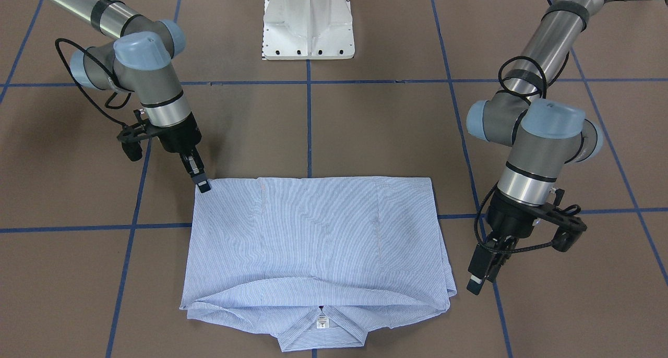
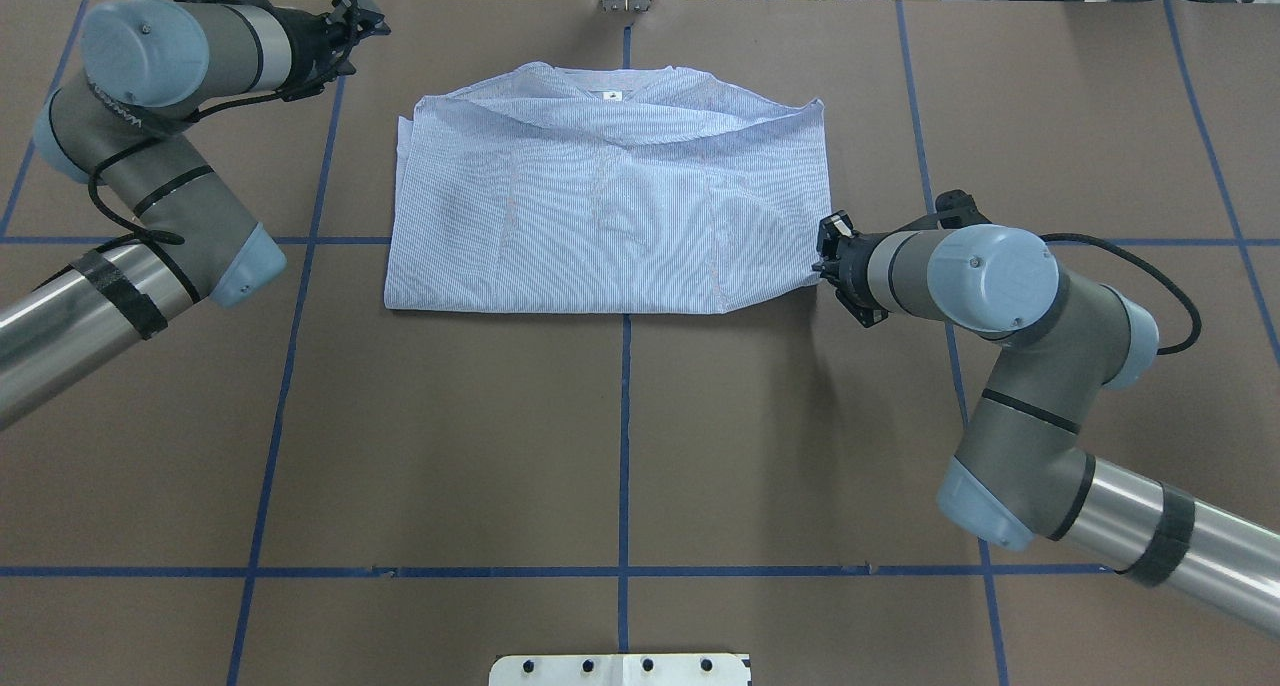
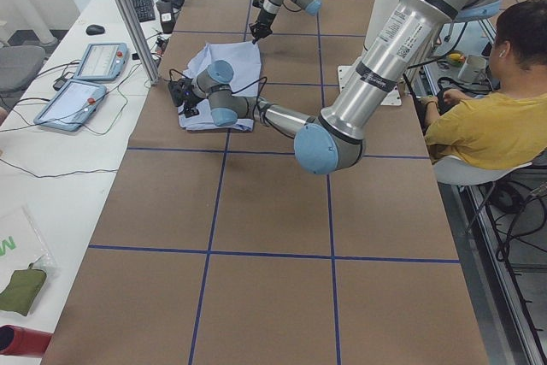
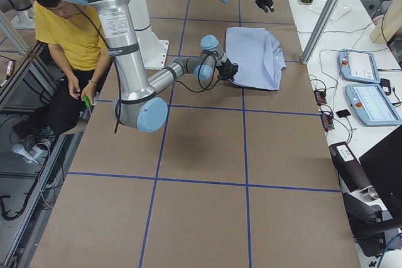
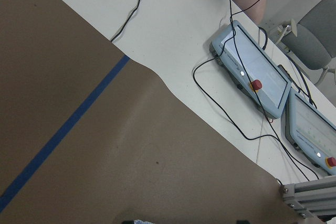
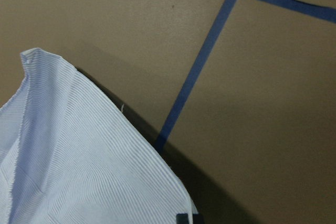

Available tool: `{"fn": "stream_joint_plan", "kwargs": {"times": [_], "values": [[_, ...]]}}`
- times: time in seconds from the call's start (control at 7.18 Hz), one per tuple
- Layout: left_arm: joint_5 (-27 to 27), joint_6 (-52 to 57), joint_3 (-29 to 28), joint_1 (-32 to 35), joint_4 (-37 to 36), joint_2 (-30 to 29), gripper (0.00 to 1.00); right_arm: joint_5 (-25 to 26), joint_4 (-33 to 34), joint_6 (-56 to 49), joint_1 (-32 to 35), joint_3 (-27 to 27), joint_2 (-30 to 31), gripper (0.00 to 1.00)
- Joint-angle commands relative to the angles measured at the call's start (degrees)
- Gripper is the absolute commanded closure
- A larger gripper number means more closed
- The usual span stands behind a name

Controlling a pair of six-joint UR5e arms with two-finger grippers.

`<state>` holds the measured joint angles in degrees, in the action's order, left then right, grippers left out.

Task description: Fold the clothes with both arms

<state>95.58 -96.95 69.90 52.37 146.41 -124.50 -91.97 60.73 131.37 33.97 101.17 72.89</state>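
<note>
two bent arms at a folded shirt (image 1: 313,233)
front: the right gripper (image 1: 202,185) slants down onto the shirt's robot-side corner and seems pinched shut on it; the left gripper (image 1: 475,284) points down just beside the collar-end corner, off the cloth. overhead: the shirt lies on the table (image 2: 620,446), collar on the far side. left wrist: fingertips apart, holding nothing.

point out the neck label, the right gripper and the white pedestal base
neck label (image 1: 323,323), front-facing view, centre of the tag
right gripper (image 1: 201,182), front-facing view, between its fingertips
white pedestal base (image 1: 308,34), front-facing view, its sloped front
</note>
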Motion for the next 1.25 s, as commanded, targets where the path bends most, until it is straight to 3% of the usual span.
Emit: {"fn": "stream_joint_plan", "kwargs": {"times": [0.0, 0.28, 0.42, 0.56, 0.84, 0.98, 1.11], "values": [[3.1, -0.51, 7.22, -0.6, -0.78, 3.1, 0.28, -0.84, 15.12, 0.28, -7.19, 19.49, 7.85, 1.0], [6.81, -3.22, 10.34, -0.69, -0.87, 4.88, 0.28, -3.8, 23.52, 0.29, -20.11, 34.71, 14.26, 1.0], [9.25, -6.03, 11.65, -0.78, -1.74, 5.23, 0.28, -10.01, 23.91, 0.29, -23.39, 36.97, 16.13, 0.85], [10.93, -7.88, 15.75, -2.96, -2.44, 8.19, 0.28, -11.02, 24.0, 0.37, -26.82, 36.99, 16.32, 0.01], [10.33, -13.22, 25.07, -9.97, -2.71, 16.1, 0.25, -11.56, 23.74, 0.02, -23.9, 37.69, 15.71, 0.0], [8.24, -16.57, 27.29, -13.66, -5.32, 16.57, 0.24, -11.65, 23.73, -0.59, -19.25, 37.78, 13.71, 0.0], [2.48, -17.04, 27.13, -19.62, -9.61, 15.79, 0.23, -11.65, 23.73, -0.85, -14.94, 35.96, 10.9, 0.0]]}}
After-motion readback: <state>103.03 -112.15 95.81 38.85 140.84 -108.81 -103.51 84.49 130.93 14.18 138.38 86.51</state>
